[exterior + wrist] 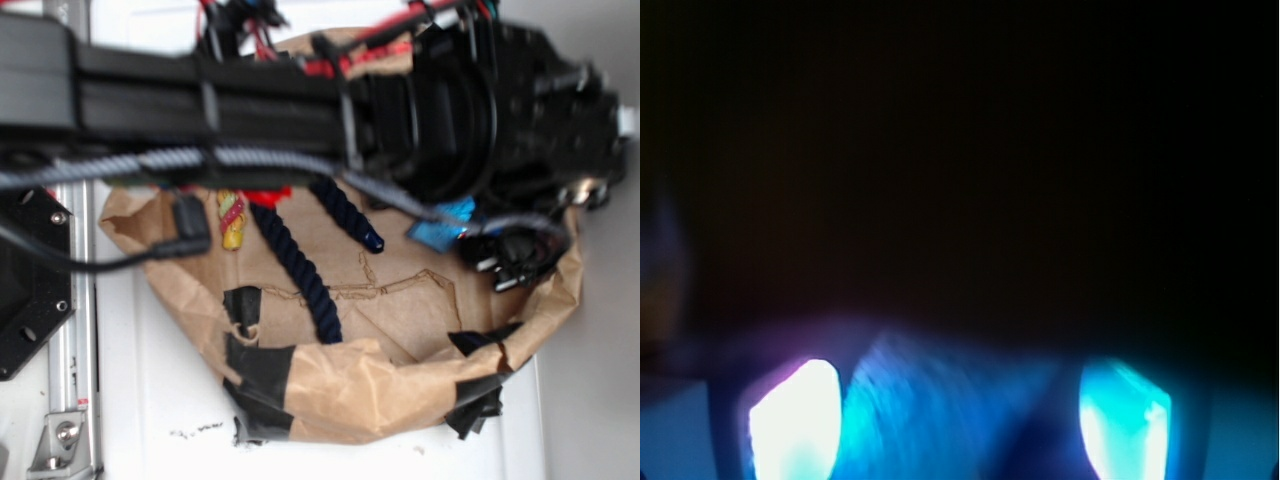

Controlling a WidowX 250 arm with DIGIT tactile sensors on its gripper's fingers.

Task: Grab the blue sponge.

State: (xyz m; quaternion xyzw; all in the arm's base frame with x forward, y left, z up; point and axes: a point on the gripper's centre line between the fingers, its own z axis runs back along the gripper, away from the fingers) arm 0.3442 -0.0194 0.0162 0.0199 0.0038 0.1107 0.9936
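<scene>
While the arm reaches across the brown paper tray, the blue sponge lies at its right side under the gripper; whether the fingers are spread or pinching cannot be told. A navy rope lies nearby.

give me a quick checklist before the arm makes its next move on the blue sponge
1. Blue sponge located: ok. A bright blue patch shows under the arm, on the brown paper.
2. End effector over the sponge: ok, roughly. The end effector sits right beside the blue patch.
3. Jaws open or shut: cannot tell. The exterior view is blurred there, and the wrist view is almost black with blue glare.
4. Sponge between the fingers: cannot tell.
5. Dark rope clear of the grasp: ok. The rope lies apart from the sponge.
6. Wrist view usable for guidance: not ok.
</scene>
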